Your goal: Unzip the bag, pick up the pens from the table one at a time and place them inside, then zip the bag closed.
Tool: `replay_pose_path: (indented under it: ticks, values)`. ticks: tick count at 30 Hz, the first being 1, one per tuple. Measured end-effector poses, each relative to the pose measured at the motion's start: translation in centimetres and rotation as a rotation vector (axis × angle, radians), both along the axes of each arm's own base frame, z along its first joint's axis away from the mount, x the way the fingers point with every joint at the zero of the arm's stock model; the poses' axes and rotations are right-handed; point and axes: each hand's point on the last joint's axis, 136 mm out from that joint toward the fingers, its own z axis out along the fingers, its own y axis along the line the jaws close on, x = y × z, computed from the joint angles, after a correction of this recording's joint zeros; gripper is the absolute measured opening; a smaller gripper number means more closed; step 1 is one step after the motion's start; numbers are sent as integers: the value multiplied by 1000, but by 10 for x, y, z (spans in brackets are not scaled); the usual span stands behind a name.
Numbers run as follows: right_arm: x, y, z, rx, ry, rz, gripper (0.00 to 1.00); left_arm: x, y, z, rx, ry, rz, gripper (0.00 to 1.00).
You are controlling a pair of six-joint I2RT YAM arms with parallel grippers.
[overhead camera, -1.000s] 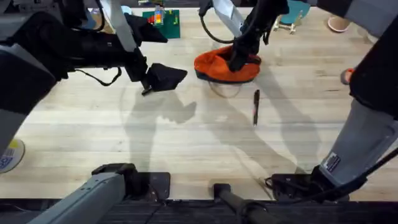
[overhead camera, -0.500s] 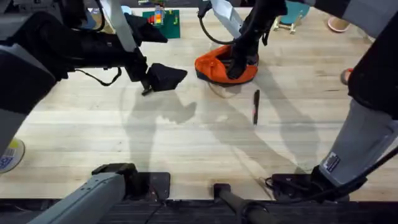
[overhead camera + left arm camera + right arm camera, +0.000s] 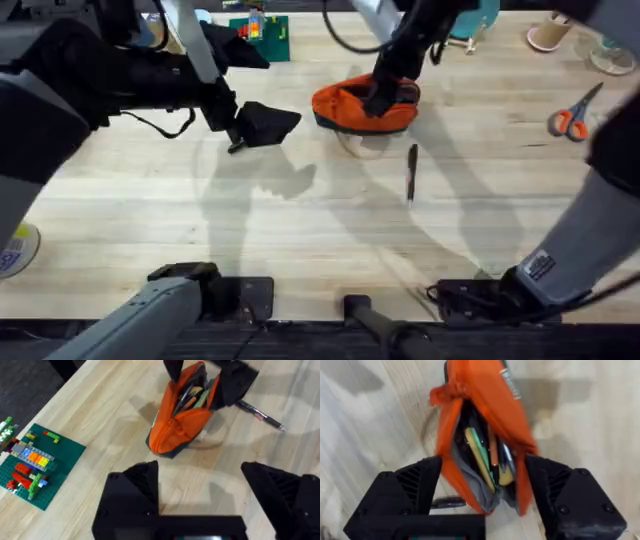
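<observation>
The orange bag (image 3: 350, 104) lies unzipped at the table's far middle, its mouth gaping with pens and other slim things inside (image 3: 487, 457). Directly over that mouth hovers my right gripper (image 3: 384, 93), open, one finger on each side of the bag (image 3: 485, 420) and nothing held. One black pen (image 3: 411, 172) lies on the table (image 3: 300, 230) just in front of the bag, also seen as the pen (image 3: 260, 414) past the bag (image 3: 180, 420). My left gripper (image 3: 258, 124) hangs open and empty to the bag's left, its fingers (image 3: 132, 492) spread wide.
Orange-handled scissors (image 3: 572, 118) lie at the right. A green brick plate (image 3: 262, 36) with coloured bricks sits at the back, also seen as the plate (image 3: 35, 465). A cup (image 3: 546, 36) stands at the far right. Bare wood fills the table's middle and front.
My right gripper has lifted slightly out of the bag's mouth and its arm has swung back, uncovering the scissors. The bag stayed in place. The left arm has not moved.
</observation>
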Motion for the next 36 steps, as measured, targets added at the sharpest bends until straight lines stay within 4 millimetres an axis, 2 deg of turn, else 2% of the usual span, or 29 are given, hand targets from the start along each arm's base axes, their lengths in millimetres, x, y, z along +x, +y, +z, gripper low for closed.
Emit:
replay_pose_path:
  ticks: [5, 15, 24, 31, 36]
  values:
    - [2, -2, 48, 47, -108, -93, 996, 0, 0, 0, 0, 0, 0, 993]
    - [-6, -16, 103, 103, -181, -332, 996, 0, 0, 0, 0, 0, 0, 993]
    - [-21, -44, 171, 190, -313, -610, 996, 0, 0, 0, 0, 0, 0, 992]
    - [-34, -70, 188, 204, -329, -770, 996, 0, 0, 0, 0, 0, 0, 993]
    - [-44, -76, 183, 218, -342, -797, 996, 0, 0, 0, 0, 0, 0, 993]
